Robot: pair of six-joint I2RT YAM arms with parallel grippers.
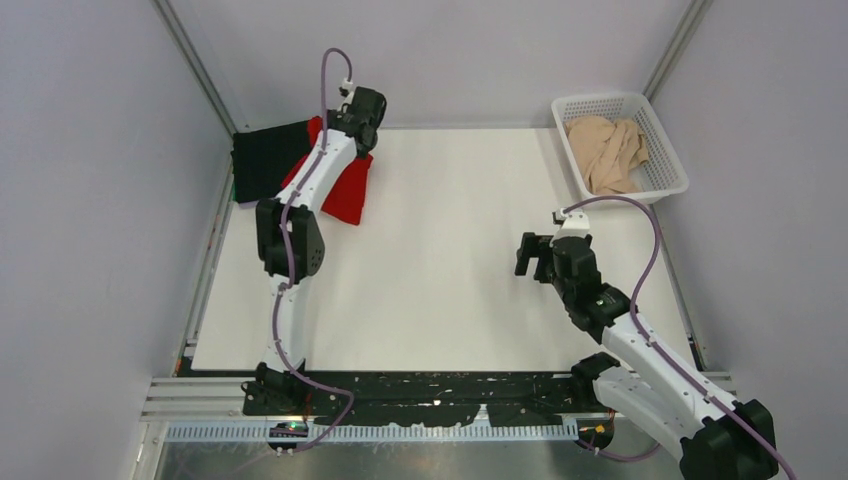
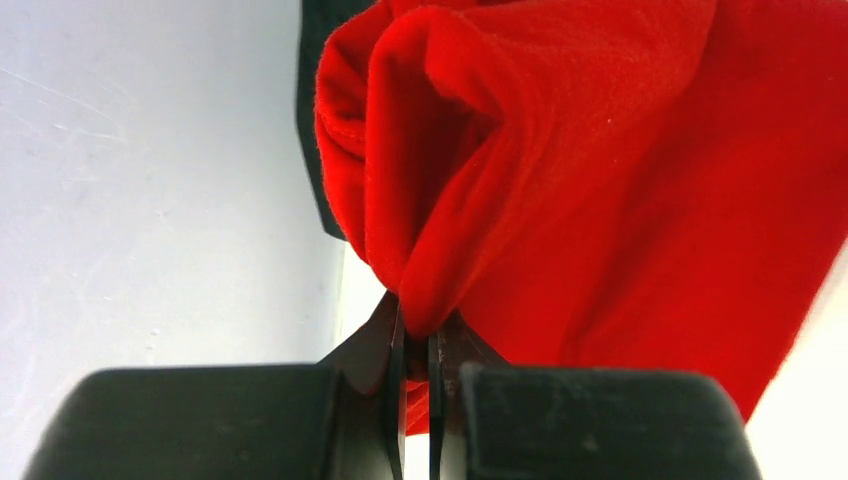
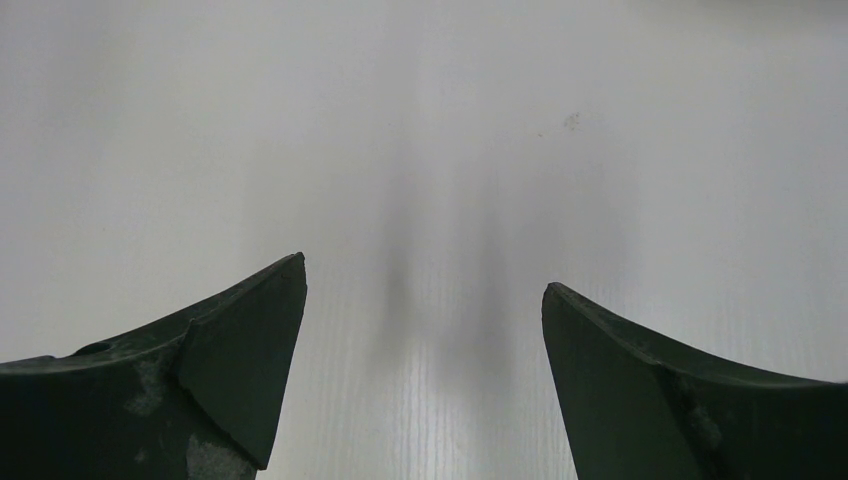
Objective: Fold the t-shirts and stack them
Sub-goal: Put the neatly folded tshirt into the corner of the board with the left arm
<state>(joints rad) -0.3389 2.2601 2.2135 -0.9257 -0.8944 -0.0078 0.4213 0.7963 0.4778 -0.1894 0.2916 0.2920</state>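
The left gripper (image 2: 417, 340) is pinched tight on a bunched fold of the red t-shirt (image 2: 620, 180), at the far left corner of the table (image 1: 450, 260). The rest of the red cloth drapes down and partly overlaps the black t-shirt (image 1: 268, 160), which lies flat just to its left. I judge the step to be laying red squarely on black: lower the fold, draw it level with the black edges, and release only once it lies flat. The right gripper (image 3: 424, 275) hangs wide and empty above bare table at the right. The beige t-shirt (image 1: 608, 150) waits in the basket (image 1: 668, 180) at far right.
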